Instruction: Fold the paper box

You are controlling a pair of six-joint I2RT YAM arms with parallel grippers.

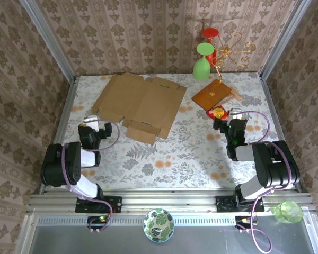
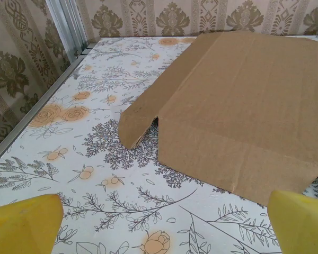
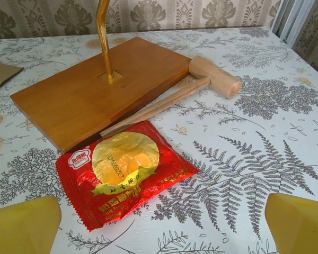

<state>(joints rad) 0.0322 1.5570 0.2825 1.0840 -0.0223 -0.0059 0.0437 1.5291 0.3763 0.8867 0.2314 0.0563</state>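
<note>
Patterned wallpaper encloses floral-cloth table (image 1: 191, 153) on three sides. Paper box (image 1: 140, 106): flat, unfolded, flaps spread, lying toward far-left corner of table; no flap raised, so folding judged not yet begun. Wooden board (image 1: 214, 95) with brass stem: near far-right corner. Left gripper (image 1: 94, 120): jaws wide, empty, facing box's near-left flap, likely staged for first fold. Right gripper (image 1: 235, 112): jaws wide, empty, facing red snack packet (image 3: 124, 172). Packet touches board's near edge; white logo and print too small to read. Mallet (image 3: 212, 79): handle lies along board's edge.
</note>
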